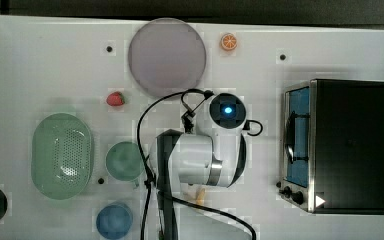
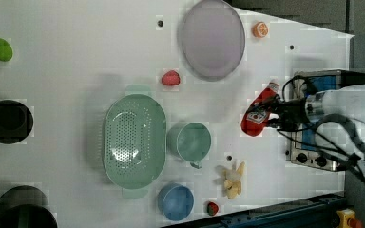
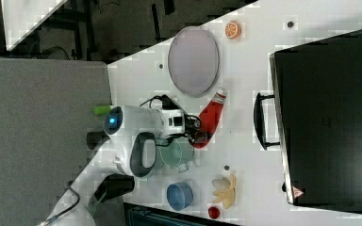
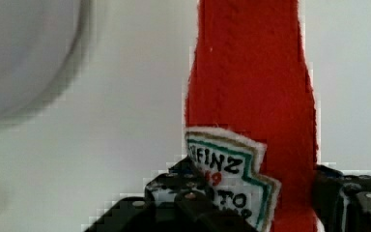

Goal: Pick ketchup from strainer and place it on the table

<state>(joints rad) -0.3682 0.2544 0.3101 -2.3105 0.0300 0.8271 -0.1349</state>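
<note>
The small red felt-looking ketchup bottle w/ white cap and shield label (image 2: pixel 258 111) is sitting in the black gripper (image 2: pixel 272 114), fingers clamped on its lower body beside the label; the wrist view is showing the red body (image 4: pixel 251 96) running out away from the jaws. It's already out of the pale green oval perforated plastic strainer (image 2: pixel 134 140), which is lying well apart, and hanging over bare white tabletop (image 2: pixel 76 57) between the grey round plate (image 2: pixel 212 38) and the silver toaster oven w/ black top (image 3: pixel 327 117).

Handling, as a guess: the fuzzy edges and stitched label are suggesting a soft plush toy, so light, squashy, not slippery, not fragile. The grip low on the body is looking OK; the neck and cap end probably sags a bit.

Room: open table is lying under and around the bottle in the right view (image 3: pixel 209 120). The oven handle is near on one side, the plate rim near the cap, the green round cup (image 3: pixel 174 153) close to the base. Setting down straight below should be clearing all three. The yellow banana-peel toy (image 2: pixel 233 180) is well apart.
</note>
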